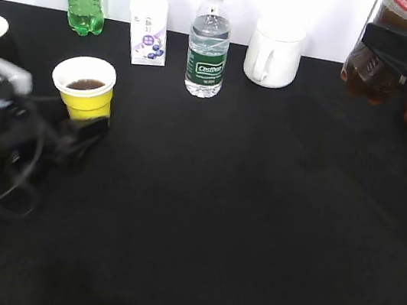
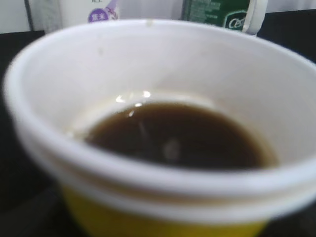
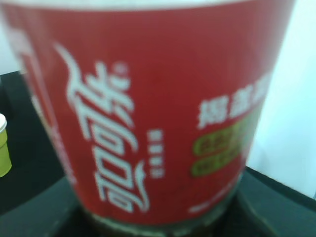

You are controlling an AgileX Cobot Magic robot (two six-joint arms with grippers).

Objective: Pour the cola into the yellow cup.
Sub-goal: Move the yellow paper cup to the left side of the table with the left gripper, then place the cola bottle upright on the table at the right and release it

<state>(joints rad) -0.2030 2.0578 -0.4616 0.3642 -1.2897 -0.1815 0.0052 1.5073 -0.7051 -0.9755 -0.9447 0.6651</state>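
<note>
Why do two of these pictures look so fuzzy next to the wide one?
Left wrist view: the yellow cup sits too close, so its rim blurs, with small glints on the drink. Right wrist view: the cola label fills the frame, soft-focused. Exterior view: sharper, though the white wall behind is overexposed.

Lab-style tabletop: black cloth [image 1: 239, 220], bare white backdrop [image 1: 333, 18].

The right gripper [image 1: 403, 64] is raised at the far right, its black jaws clamped around the lower part of the cola bottle [image 1: 390, 50]. The left gripper [image 1: 86, 134] lies low at the near left with its arm and cables trailing behind; its fingers meet the base of the yellow cup [image 1: 84, 87], their grip unclear.
</note>
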